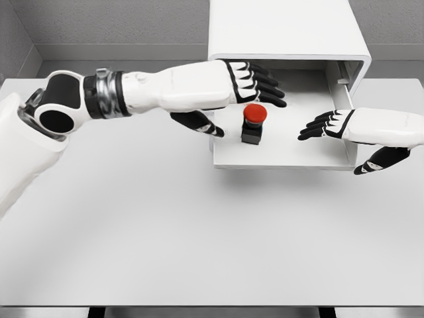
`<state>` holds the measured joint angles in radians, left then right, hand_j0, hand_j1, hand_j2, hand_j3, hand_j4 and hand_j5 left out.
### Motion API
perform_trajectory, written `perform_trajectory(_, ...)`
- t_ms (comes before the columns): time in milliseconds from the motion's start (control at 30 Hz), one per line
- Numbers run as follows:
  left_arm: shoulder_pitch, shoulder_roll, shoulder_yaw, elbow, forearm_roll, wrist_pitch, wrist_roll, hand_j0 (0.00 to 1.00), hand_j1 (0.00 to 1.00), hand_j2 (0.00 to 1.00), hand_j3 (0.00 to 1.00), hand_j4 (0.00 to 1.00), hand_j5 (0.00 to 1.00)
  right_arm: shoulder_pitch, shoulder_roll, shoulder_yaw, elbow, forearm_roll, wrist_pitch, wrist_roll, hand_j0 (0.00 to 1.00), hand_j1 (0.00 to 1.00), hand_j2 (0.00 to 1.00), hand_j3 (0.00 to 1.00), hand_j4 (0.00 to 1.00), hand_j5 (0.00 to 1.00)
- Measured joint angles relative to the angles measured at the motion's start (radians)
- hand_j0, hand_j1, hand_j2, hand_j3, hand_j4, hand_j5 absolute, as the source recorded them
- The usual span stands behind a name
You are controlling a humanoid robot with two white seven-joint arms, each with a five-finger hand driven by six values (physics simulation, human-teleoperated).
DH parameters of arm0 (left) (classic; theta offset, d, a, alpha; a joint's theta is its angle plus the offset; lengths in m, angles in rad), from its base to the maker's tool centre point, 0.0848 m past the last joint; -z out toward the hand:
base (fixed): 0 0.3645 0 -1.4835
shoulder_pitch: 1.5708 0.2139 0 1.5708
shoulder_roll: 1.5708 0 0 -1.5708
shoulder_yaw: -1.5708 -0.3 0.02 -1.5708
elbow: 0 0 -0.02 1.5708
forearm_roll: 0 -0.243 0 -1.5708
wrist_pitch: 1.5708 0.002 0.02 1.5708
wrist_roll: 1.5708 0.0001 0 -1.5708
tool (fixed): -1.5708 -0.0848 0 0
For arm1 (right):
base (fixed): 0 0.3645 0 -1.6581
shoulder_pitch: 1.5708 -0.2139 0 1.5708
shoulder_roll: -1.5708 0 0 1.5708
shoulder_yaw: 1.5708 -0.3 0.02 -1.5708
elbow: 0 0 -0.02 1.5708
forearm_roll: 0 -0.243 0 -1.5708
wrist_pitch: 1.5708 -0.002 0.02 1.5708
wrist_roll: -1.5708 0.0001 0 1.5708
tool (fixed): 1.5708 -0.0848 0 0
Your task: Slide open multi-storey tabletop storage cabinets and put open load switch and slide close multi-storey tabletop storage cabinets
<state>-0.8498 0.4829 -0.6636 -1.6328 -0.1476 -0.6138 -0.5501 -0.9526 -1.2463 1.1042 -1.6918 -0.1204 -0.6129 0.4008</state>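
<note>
A white storage cabinet [285,30] stands at the back of the table with its bottom drawer [285,158] slid out. Inside the drawer stands the load switch [253,124], a black box with a red round button on top. My left hand [255,83] hovers over the drawer just left of and above the switch, fingers spread, thumb hanging down by the drawer's left wall. My right hand [324,126] reaches in from the right, fingers stretched flat toward the switch, a short gap away. Neither hand holds anything.
The white table [165,232] stretches toward me in front of the drawer. Grey partition walls [119,23] close off the back. The drawer's front lip sits about a third of the way into the table.
</note>
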Motion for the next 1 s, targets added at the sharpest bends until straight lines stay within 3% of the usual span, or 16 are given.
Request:
perform_trajectory(67,0.003,0.114,0.000,-0.063,0.122,0.000,-0.002,1.00,1.00,1.00,1.00,1.00,1.00,0.000,0.000,0.000,0.000,0.000,0.000,-0.001,1.00,1.00,1.00,1.00,1.00,1.00)
perform_trajectory(133,0.067,0.242,-0.001,-0.096,0.205,0.000,-0.002,1.00,1.00,1.00,1.00,1.00,1.00,0.001,0.003,0.000,0.000,0.000,0.000,-0.001,1.00,1.00,1.00,1.00,1.00,1.00)
perform_trajectory(233,0.103,0.412,0.000,-0.107,0.259,0.000,-0.003,1.00,1.00,1.00,1.00,1.00,1.00,0.009,0.011,0.000,0.000,0.000,0.000,-0.005,1.00,1.00,1.00,1.00,1.00,1.00)
perform_trajectory(333,0.138,0.493,0.001,-0.080,0.272,0.000,-0.004,1.00,1.00,1.00,1.00,1.00,1.00,0.017,0.019,0.000,0.001,0.000,0.000,-0.008,1.00,1.00,1.00,1.00,1.00,1.00)
perform_trajectory(533,0.146,0.538,0.001,-0.060,0.278,0.000,-0.007,1.00,1.00,1.00,1.00,1.00,1.00,0.020,0.058,0.001,0.009,0.008,0.000,0.001,1.00,1.00,1.00,1.00,1.00,1.00)
perform_trajectory(1000,0.166,0.532,0.000,-0.060,0.280,0.000,-0.001,1.00,1.00,1.00,1.00,1.00,1.00,0.003,0.115,-0.005,0.057,0.065,-0.001,0.001,1.00,1.00,1.00,1.00,1.00,1.00)
